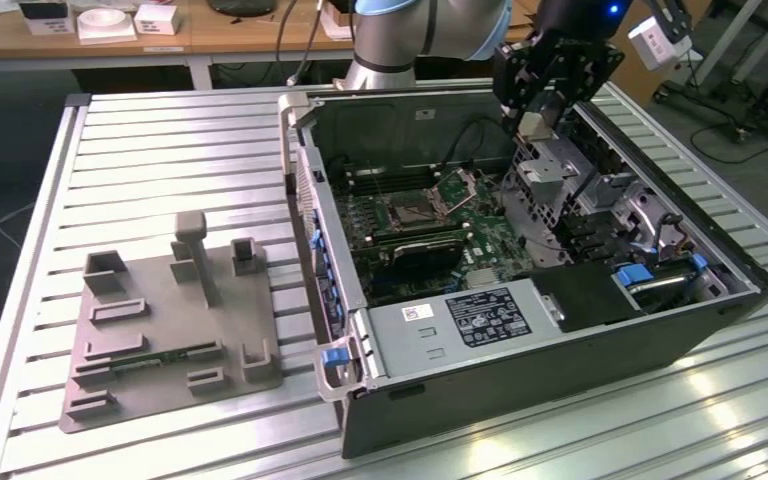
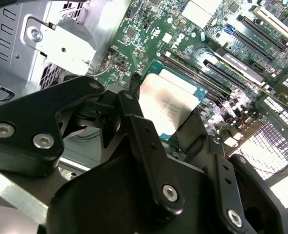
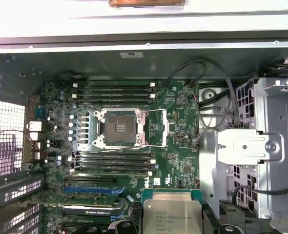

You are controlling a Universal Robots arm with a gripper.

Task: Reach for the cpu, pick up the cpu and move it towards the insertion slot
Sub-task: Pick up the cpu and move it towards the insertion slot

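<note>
In the second wrist view, the black gripper has its fingers clamped on the flat square silver-topped cpu, held in the air above the green motherboard. Beyond, in the first wrist view, the silver-framed insertion slot apparently lies open inside the dark computer case.

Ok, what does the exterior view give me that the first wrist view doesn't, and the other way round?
The exterior view adds the grey tray on the table beside the open case, and the end effector hanging over that case. The first wrist view adds the cpu, held above the board's card end, apart from the slot. Both share the slot, its frame open, and the motherboard.
</note>
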